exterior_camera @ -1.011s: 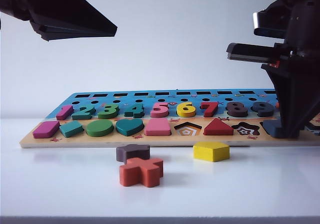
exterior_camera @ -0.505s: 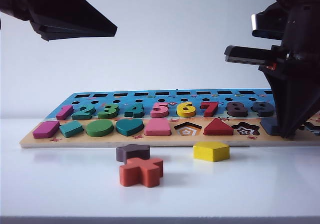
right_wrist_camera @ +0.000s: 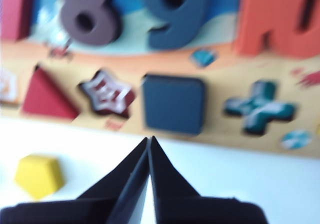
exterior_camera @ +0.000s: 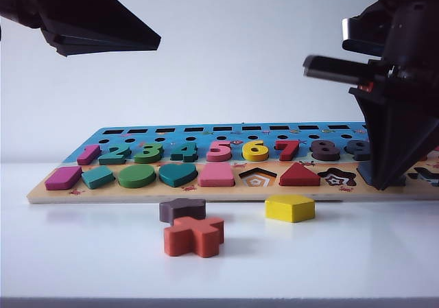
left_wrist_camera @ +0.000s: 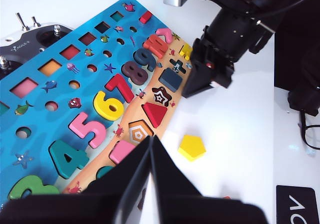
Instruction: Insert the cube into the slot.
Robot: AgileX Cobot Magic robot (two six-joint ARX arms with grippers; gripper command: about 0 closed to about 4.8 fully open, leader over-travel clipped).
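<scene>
The cube [right_wrist_camera: 173, 104] is a flat dark navy square lying in the slot, between the star recess [right_wrist_camera: 106, 93] and the plus recess [right_wrist_camera: 260, 108] of the board's front row. It fills the slot, so the slot's base is hidden. In the left wrist view the cube [left_wrist_camera: 170, 80] stands proud of the board. My right gripper [right_wrist_camera: 150, 138] is shut and empty, its tips at the board's front edge just in front of the cube. In the exterior view the right gripper [exterior_camera: 384, 184] covers most of the cube [exterior_camera: 363, 173]. My left gripper [exterior_camera: 159, 45] hangs shut and empty, high at the left.
The puzzle board [exterior_camera: 137, 195] holds numbers and shapes. In front of it lie a yellow pentagon [exterior_camera: 289, 208], a dark brown star-like block [exterior_camera: 182, 209] and an orange cross [exterior_camera: 194, 236]. The pentagon recess [exterior_camera: 257, 178] is open. A radio controller [left_wrist_camera: 30, 34] lies beyond the board.
</scene>
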